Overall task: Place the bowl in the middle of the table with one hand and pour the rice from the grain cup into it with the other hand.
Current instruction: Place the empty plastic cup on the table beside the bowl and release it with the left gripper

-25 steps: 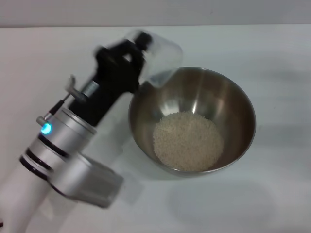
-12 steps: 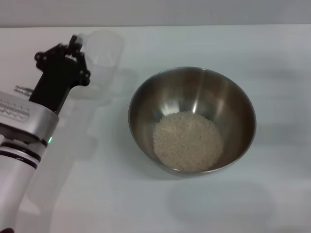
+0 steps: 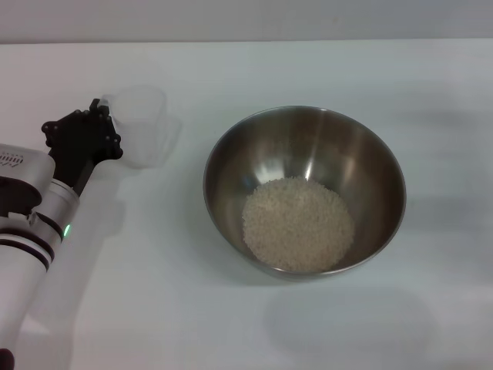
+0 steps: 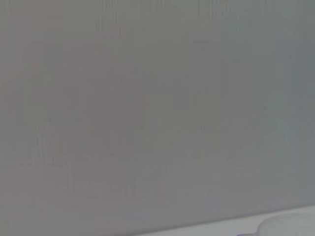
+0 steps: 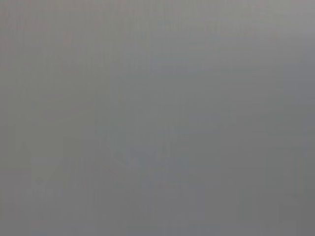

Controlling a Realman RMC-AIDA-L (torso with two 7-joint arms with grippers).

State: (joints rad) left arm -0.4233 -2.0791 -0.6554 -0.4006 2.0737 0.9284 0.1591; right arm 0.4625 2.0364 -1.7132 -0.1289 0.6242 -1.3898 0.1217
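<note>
Rice forms a loose off-white mound in the bottom of the stainless-steel bowl, slightly toward the near side of its interior. We locate the bowl upright on the white table, roughly at mid-table and somewhat right of centre in the head view.

We find the grain cup well apart from the bowl, on the left and slightly farther back. It is a translucent plastic cup, mouth up, and appears empty; we cannot tell whether its base rests on the table or is just above it.

The left gripper is at the cup's left side, its black body touching or overlapping the cup's edge. The jaws are closed on the cup and stand nearly shut. The left arm runs from the gripper to the near left corner.

The left wrist view shows a pale curved rim at one corner, otherwise a blank grey field. The right gripper appears in no view.
</note>
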